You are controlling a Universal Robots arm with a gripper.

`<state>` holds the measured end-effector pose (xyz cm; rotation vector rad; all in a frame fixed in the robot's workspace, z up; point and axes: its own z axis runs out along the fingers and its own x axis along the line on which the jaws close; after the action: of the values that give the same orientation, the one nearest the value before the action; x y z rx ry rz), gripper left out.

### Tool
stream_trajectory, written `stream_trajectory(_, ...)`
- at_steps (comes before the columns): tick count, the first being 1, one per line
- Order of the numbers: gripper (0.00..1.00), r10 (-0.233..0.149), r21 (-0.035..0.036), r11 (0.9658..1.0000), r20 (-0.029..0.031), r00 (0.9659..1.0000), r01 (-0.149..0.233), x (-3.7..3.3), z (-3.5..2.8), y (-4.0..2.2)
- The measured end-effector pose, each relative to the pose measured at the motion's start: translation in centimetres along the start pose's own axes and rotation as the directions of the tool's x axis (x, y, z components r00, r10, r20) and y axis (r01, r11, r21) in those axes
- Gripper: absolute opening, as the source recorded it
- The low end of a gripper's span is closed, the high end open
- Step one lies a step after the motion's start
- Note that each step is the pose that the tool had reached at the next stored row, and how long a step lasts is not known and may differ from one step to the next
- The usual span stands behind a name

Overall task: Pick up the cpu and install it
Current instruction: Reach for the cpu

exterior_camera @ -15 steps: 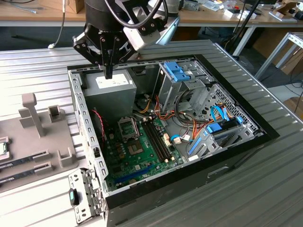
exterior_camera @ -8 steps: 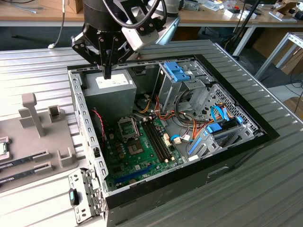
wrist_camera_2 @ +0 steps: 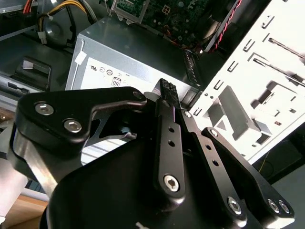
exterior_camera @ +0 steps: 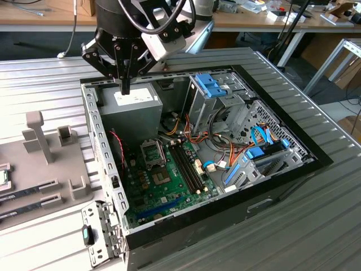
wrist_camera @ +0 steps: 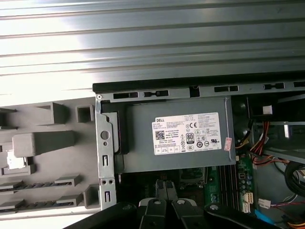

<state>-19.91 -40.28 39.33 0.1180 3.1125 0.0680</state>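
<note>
Currently cpu (exterior_camera: 3, 178) sits in the grey tray (exterior_camera: 39, 172) at the exterior view's left, likely light, stiff, fragile, so grip its edges; gripper (exterior_camera: 125, 88) clenched, empty, above the power supply (exterior_camera: 132, 113), well apart.

One exterior camera, two riding the wrist.
The exterior view looks steeply down across the open computer case (exterior_camera: 93, 135); both wrist views sit close above its power supply (wrist_camera: 181, 138), each catching the tool (wrist_camera: 165, 185).
</note>
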Motion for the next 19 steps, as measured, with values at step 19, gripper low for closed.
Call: stream_trajectory(19,0.11,0.0,-0.0001,1.0,0.0,1.0,0.0,0.71,-0.02,-0.05)
